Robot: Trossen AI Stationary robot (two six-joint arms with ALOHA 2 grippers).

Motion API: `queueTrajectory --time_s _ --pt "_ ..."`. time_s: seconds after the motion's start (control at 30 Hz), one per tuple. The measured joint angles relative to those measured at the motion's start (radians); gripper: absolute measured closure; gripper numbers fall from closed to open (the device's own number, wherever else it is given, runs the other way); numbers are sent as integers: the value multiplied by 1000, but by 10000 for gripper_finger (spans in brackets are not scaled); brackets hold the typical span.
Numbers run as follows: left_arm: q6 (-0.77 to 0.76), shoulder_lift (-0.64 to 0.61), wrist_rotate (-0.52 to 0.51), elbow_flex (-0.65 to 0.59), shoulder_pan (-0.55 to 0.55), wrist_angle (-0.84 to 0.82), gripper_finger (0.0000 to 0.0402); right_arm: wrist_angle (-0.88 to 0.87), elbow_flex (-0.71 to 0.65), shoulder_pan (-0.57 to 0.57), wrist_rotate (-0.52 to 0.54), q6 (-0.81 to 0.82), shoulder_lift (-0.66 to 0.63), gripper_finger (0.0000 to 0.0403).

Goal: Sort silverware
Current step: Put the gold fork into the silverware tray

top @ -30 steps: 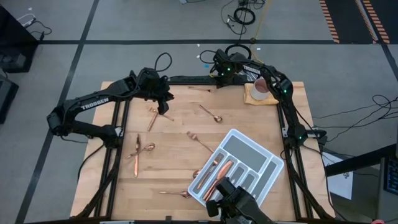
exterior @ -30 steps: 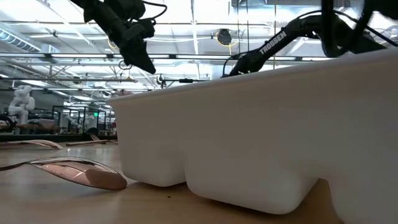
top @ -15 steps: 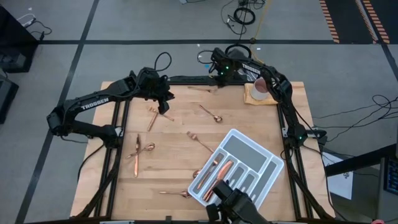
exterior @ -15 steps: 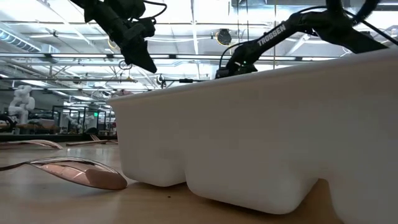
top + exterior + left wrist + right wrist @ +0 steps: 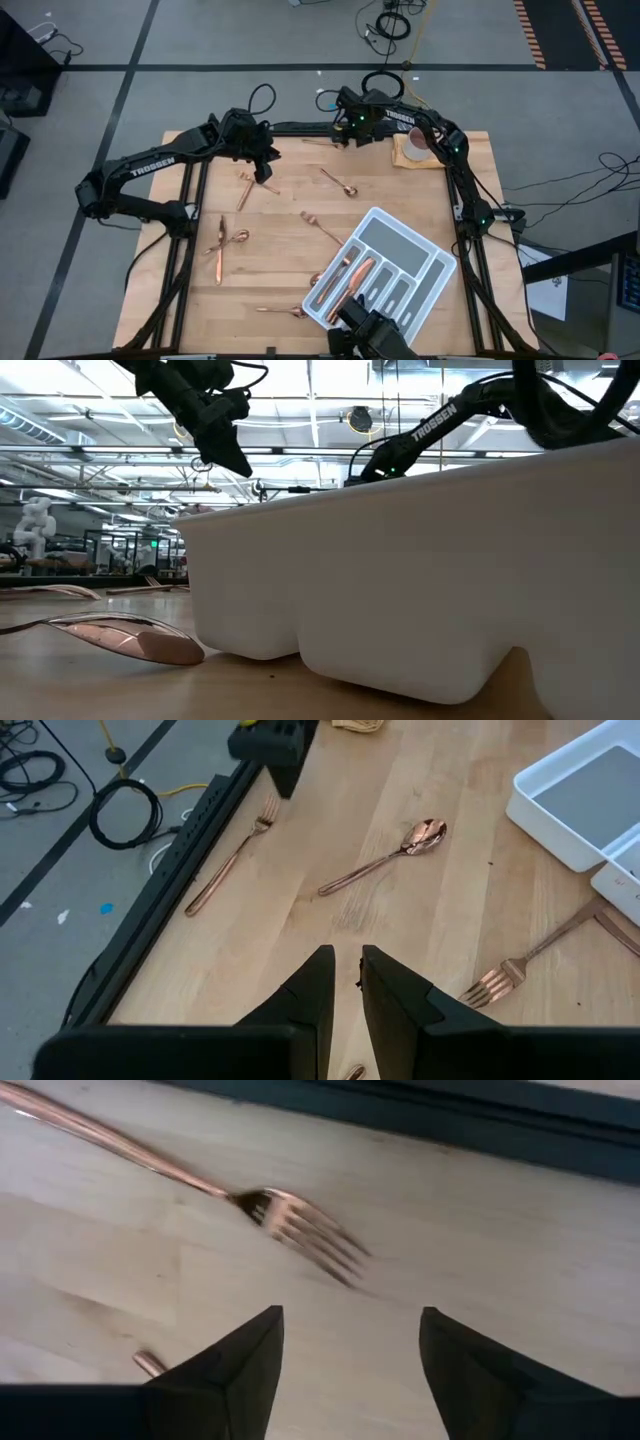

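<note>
near the bottom of the high view sits the white tray (image 5: 392, 268), tilted, with a few copper pieces lying in its long slots. loose silverware (image 5: 230, 240) is scattered over the wooden table (image 5: 280, 270): some at the lower left, a spoon (image 5: 338, 181) in the middle, a fork (image 5: 322, 228) just up and left of the tray.

higher up on the left, the left gripper (image 5: 263, 172) hangs over the table beside a copper piece (image 5: 245, 188). its fingers (image 5: 318, 982) are close together with a thin gap, and nothing is held between them.

farthest away, at the top middle of the high view, the right gripper (image 5: 340, 128) is low by the table's back edge. its fingers (image 5: 245, 1348) stand wide apart and hold nothing. the fork at the back edge (image 5: 290, 1220) lies flat just past them (a little toward one finger, not quite centred). its long handle runs mostly along the line from finger to finger, so the hand must turn before closing on it. the right arm is much the nearer one, so this looks like its pick. a white mug (image 5: 416, 141) on a yellow cloth sits at the upper right.
</note>
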Motion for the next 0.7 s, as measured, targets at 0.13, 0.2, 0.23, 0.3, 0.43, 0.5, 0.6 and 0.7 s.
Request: queueTrajectory --time_s 0.13,0.2,0.23,0.3,0.43,0.5,0.6,0.7 --pt "0 0 0 0 0 0 343 70 -23 11 -4 28 1 191" --pt "0 0 0 0 0 0 343 89 -26 10 -4 41 1 195" --pt "0 0 0 0 0 0 343 96 -27 8 -4 48 1 197" --pt "0 0 0 0 0 0 343 114 -28 2 -9 63 1 199" --pt "0 0 0 0 0 0 343 129 -28 0 -23 72 1 199" --pt "0 0 0 0 0 1 343 134 -28 1 -30 72 8 200" --pt "1 0 0 0 0 8 343 136 -28 1 -49 93 23 200" --pt "1 0 0 0 0 28 343 141 -23 1 -71 101 44 200"
